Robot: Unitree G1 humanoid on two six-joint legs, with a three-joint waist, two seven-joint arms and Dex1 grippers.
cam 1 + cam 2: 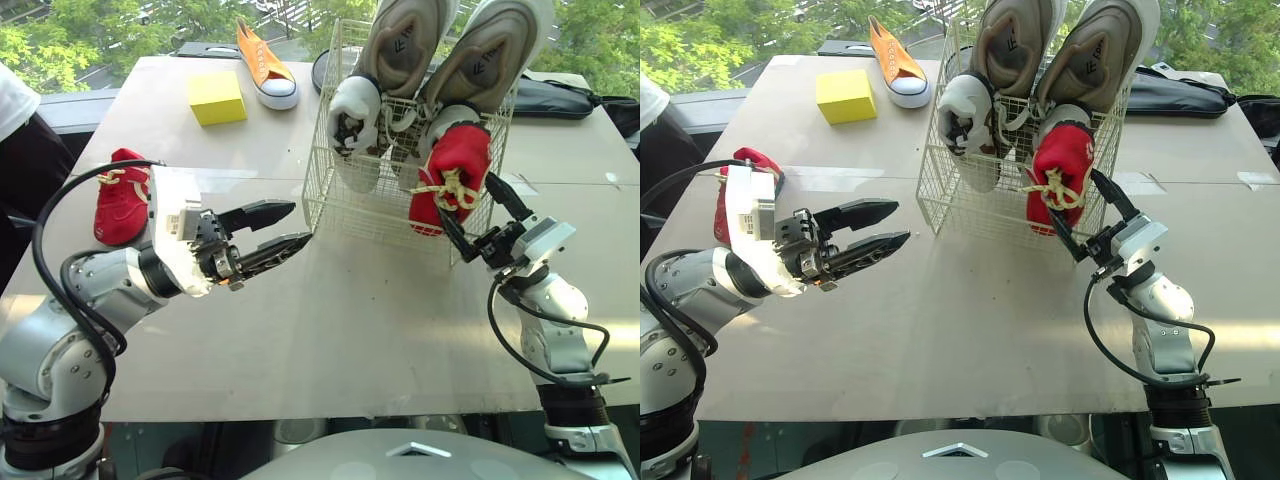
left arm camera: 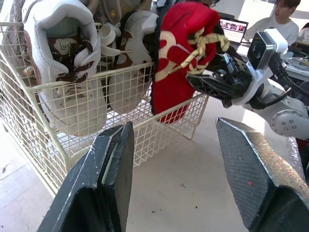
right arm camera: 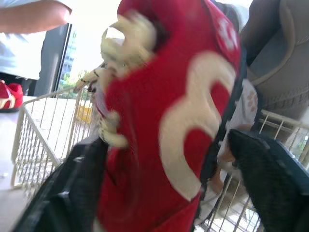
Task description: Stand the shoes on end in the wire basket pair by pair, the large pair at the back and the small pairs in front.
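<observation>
A white wire basket (image 1: pixel 325 195) stands mid-table. Two large grey-tan shoes (image 1: pixel 405 40) stand on end along its back. Two small white shoes (image 2: pixel 67 63) stand in front on the left. At the front right corner a small red shoe (image 1: pixel 455 160) stands toe-down, its heel above the rim. My right gripper (image 1: pixel 467 200) is opening on it, fingers wide across laces and sole. The matching red shoe (image 1: pixel 122 200) lies on the table at the left. My left gripper (image 1: pixel 300 222) hangs open and empty between that shoe and the basket.
An orange shoe (image 1: pixel 265 65) and a yellow block (image 1: pixel 217 97) lie at the back left. A black bag (image 1: pixel 550 98) sits behind the basket on the right. A person (image 1: pixel 15 120) stands at the table's left edge. Bare tabletop lies in front of the basket.
</observation>
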